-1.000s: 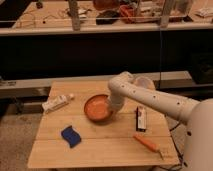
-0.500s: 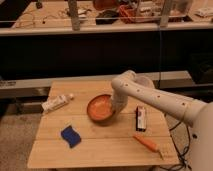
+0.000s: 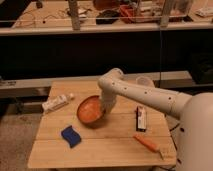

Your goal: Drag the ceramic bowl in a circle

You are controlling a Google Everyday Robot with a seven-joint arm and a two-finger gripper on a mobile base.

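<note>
Since half a second ago the ceramic bowl [image 3: 90, 109] has been carried leftward and a little toward the near edge of the wooden table [image 3: 110, 147], and the arm [image 3: 145, 95] has swung with it, elbow bending over the far half of the top. The gripper [image 3: 107, 106] reaches down onto the bowl's rim at about its 3 o'clock side and pinches the rim. The bowl is now held left of the table's middle, tipped so its inside faces the camera. To do this stretch well, keep the carry steady, so the lifted bowl doesn't swing, and curve the path gently rather than in corners. Mind the neighbours: the blue sponge [image 3: 71, 136] lies near at the bowl's 7 o'clock, the white tube [image 3: 57, 103] near at 10 o'clock. The dark box [image 3: 141, 119] at 3 o'clock and the orange tool [image 3: 148, 143] at 4 o'clock lie farther off.
</note>
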